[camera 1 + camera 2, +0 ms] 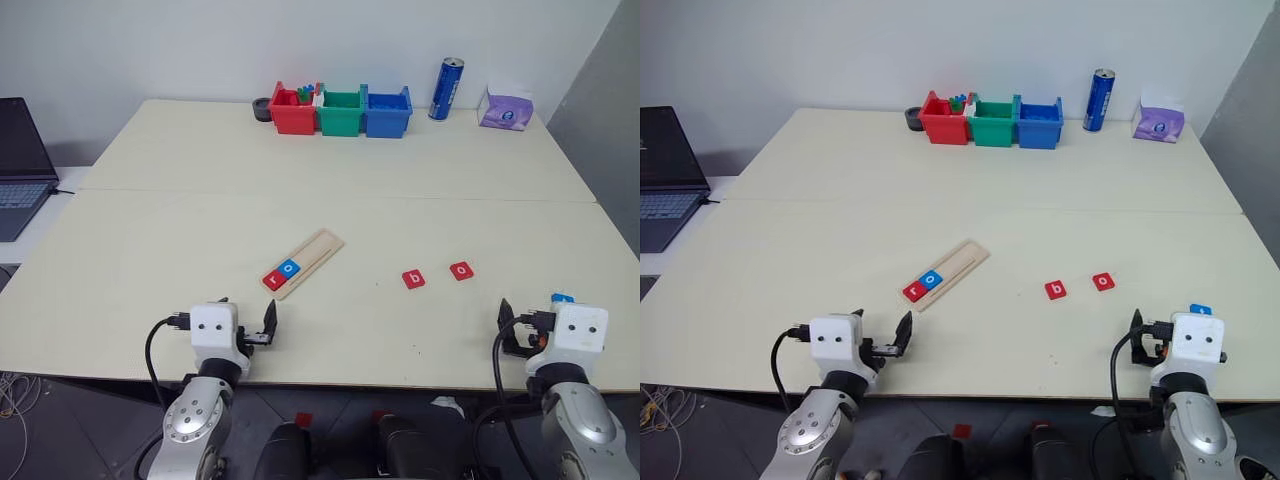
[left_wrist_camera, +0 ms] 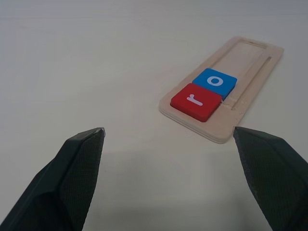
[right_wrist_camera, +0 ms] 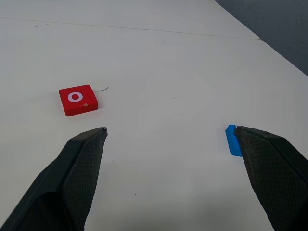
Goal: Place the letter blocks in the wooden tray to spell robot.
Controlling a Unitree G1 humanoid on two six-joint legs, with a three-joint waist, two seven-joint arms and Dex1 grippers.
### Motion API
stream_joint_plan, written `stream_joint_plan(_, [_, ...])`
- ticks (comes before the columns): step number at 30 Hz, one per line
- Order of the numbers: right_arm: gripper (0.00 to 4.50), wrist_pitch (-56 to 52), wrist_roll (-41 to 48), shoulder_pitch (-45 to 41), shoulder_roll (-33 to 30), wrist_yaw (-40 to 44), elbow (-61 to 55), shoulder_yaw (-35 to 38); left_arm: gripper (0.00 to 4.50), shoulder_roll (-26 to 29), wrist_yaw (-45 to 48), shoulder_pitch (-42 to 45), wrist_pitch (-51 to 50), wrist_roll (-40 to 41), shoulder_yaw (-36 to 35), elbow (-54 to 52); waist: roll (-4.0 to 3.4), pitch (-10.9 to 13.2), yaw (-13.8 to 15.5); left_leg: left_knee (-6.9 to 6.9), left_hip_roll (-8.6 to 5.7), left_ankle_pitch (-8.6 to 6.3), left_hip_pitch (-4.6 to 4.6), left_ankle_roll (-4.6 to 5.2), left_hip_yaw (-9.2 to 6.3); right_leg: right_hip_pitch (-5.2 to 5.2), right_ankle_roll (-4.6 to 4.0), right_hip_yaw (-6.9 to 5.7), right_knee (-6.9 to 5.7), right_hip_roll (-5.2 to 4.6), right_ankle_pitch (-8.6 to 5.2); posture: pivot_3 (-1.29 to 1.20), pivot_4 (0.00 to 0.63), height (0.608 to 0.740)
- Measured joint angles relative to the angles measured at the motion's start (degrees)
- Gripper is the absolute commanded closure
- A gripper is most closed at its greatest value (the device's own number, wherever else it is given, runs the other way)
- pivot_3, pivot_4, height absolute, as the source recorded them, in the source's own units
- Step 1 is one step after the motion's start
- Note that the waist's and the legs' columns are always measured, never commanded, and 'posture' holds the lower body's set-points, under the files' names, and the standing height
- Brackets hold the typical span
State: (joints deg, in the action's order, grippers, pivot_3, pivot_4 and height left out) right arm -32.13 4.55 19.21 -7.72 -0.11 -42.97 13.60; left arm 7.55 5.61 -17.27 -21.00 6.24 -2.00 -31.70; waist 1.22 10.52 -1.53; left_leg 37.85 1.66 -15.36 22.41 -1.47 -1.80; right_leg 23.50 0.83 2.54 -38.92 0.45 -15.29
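Your left claw [image 2: 168, 180] stood spread, empty; ahead lay the wooden tray [image 2: 250, 79] holding red "r" tile [image 2: 196, 100] and blue "o" tile [image 2: 215, 81]. Your right claw [image 3: 171, 178] stood spread, empty; red "o" tile [image 3: 78, 99] ahead, blue tile [image 3: 233, 140] beside one finger.

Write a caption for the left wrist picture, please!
Open left claw facing the wooden tray, red r and blue o inside.

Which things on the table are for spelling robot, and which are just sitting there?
For the job: wooden tray holding red r and blue o; loose red b, red o, blue tile.

Just sitting: three plastic bins, blue can, tissue pack, laptop.
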Motion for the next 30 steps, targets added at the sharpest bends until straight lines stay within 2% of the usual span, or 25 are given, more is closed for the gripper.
stream_joint_plan(16, [0.03,-0.01,-0.01,-0.95,0.19,0.18,0.56,-0.46,0.00,0.08,0.24,-0.02,0.41,0.28,-0.84,-0.54,0.00,0.00,-0.06,0.00,0.00,0.00,0.00,0.00,0.01,0.00,0.00,0.02,0.00,0.00,0.00,0.00,0.150,0.740])
stream_joint_plan(20, [0.03,-0.10,0.40,-4.10,-3.66,2.78,1.80,-0.11,0.00,0.71,1.59,1.80,0.09,2.21,-2.62,-0.73,0.01,0.01,-0.14,0.02,-0.05,0.00,-0.02,0.00,0.07,0.00,0.00,-0.01,0.00,0.00,0.00,0.00,0.150,0.740])
stream_joint_plan(23, [0.03,-2.44,4.66,-8.78,-8.69,8.46,3.53,1.54,0.00,3.13,3.78,6.86,-1.10,5.33,-5.59,0.08,0.01,0.01,-0.13,0.05,-0.12,0.00,-0.07,0.01,0.11,-0.05,0.07,-0.07,-0.01,0.06,0.05,0.00,0.150,0.740])
stream_joint_plan(30, [0.03,-7.84,20.60,-21.18,-23.47,30.64,7.47,-0.91,0.00,12.83,15.71,21.17,-7.04,12.91,-7.14,11.52,0.04,0.04,-0.20,0.01,-0.09,-0.01,-0.12,0.03,0.15,-0.05,0.06,-0.11,0.01,0.30,0.07,0.00,0.150,0.740])
